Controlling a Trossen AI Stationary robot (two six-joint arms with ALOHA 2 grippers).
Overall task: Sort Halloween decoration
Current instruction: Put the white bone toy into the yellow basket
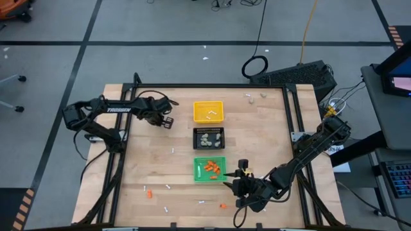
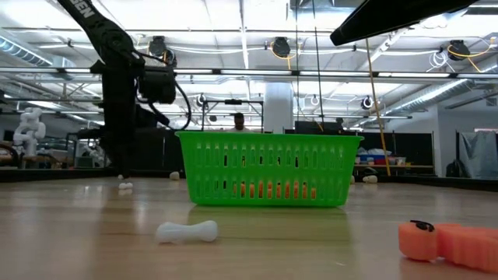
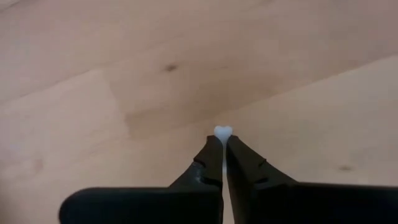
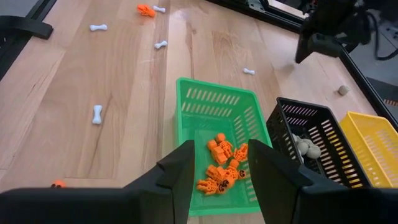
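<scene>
One small white bone (image 3: 222, 131) is sitting pinched in my closed left claw (image 1: 168, 121) low over the bare table left of the yellow tray (image 1: 209, 111), so I am judging the lift and carry to that tray comes next, while my empty right claw (image 4: 221, 163) is hanging parted over the green tray (image 4: 186, 112).

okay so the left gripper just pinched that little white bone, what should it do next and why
Probably lift and carry it toward the yellow tray. The left gripper is shut on a white bone, whose knobbed end shows just past the fingertips, and the yellow tray already holds white pieces, while the green tray holds orange ones. The right gripper hangs open over the green tray.
</scene>
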